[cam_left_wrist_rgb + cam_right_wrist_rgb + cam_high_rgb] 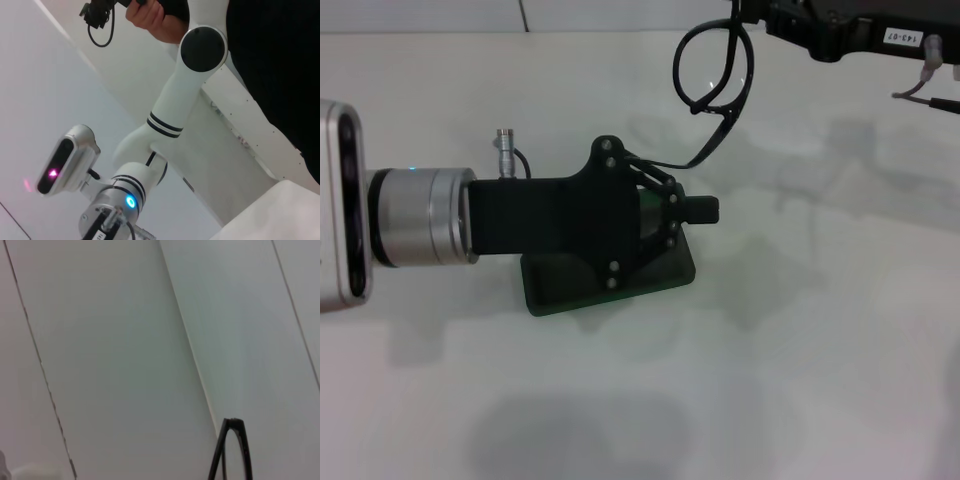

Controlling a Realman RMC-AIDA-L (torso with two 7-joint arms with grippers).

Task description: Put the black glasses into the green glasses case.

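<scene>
1. My right gripper [745, 20], raised at the top, right of centre, is clamped on the thin black-framed glasses [712, 72], which dangle below it.
2. My left gripper [705, 209] hovers over the dark green hard-shell case [545, 285]; its fingers are shut.
3. Remaining: lower the glasses into the case.

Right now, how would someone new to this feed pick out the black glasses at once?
Start at the white table in the head view and go to its top edge, just right of centre, where the right end effector comes in from above. The black glasses hang below it, off the table: thin rounded rims and a slim temple arm, unlike the blocky green glasses case under the left end effector.
</scene>
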